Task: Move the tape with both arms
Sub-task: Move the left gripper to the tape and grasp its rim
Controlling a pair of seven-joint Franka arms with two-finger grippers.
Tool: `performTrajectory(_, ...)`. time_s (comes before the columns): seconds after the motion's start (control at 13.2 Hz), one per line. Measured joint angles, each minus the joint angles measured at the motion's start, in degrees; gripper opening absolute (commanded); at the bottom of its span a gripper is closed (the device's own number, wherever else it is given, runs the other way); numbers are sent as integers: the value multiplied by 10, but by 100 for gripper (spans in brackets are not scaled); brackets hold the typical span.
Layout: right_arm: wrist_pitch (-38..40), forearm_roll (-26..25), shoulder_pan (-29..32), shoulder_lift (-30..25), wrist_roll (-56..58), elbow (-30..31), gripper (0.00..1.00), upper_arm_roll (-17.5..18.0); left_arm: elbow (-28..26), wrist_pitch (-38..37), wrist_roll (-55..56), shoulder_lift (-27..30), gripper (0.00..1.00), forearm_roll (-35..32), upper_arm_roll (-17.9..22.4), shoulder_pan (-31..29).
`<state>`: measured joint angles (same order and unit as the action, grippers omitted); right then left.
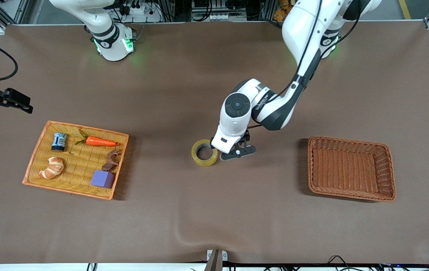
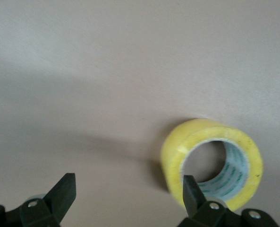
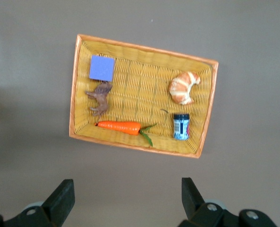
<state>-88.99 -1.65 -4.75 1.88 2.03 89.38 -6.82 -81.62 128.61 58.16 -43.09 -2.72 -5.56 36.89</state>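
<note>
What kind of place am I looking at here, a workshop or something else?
Most likely a robotics test lab. Two white jointed arms are bolted to a brown covered table; the left pincer, open, is beside a yellowish tape roll. Practice props fill a yellow wicker tray, and cables run along the table's edges.

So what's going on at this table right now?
The left gripper is above the table near the tape, fingers open, nothing gripped. The tape lies on the table between the yellow tray and the empty brown basket. The right gripper waits open, up above the tray, which holds a carrot, croissant, purple cube, can and toy animal.
</note>
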Motion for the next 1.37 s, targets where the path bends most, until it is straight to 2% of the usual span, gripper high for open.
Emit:
performTrajectory(0.38,-4,0,0,-25,-6,36,100,4,7,55,29,-32,100,1,1,14)
performTrajectory(0.53,-5,0,7,-25,-6,37,100,10,9,57,36,-40,93,1,1,19)
performTrajectory(0.61,-5,0,16,-25,-6,37,100,19,10,61,37,-46,82,1,1,21)
performTrajectory(0.68,-5,0,24,-25,-6,37,100,29,11,68,37,-52,56,1,1,22)
performTrajectory(0.76,-5,0,29,-25,-6,37,100,35,13,74,37,-59,19,1,1,24)
performTrajectory(0.83,-5,0,30,-25,-6,37,100,37,14,79,37,-65,0,1,1,25)
performTrajectory(1.21,-5,0,31,-26,-7,37,100,39,27,76,37,-70,0,0,11,27)
performTrajectory(1.37,-4,0,32,-26,-6,37,100,39,43,6,13,-40,0,-5,37,12)
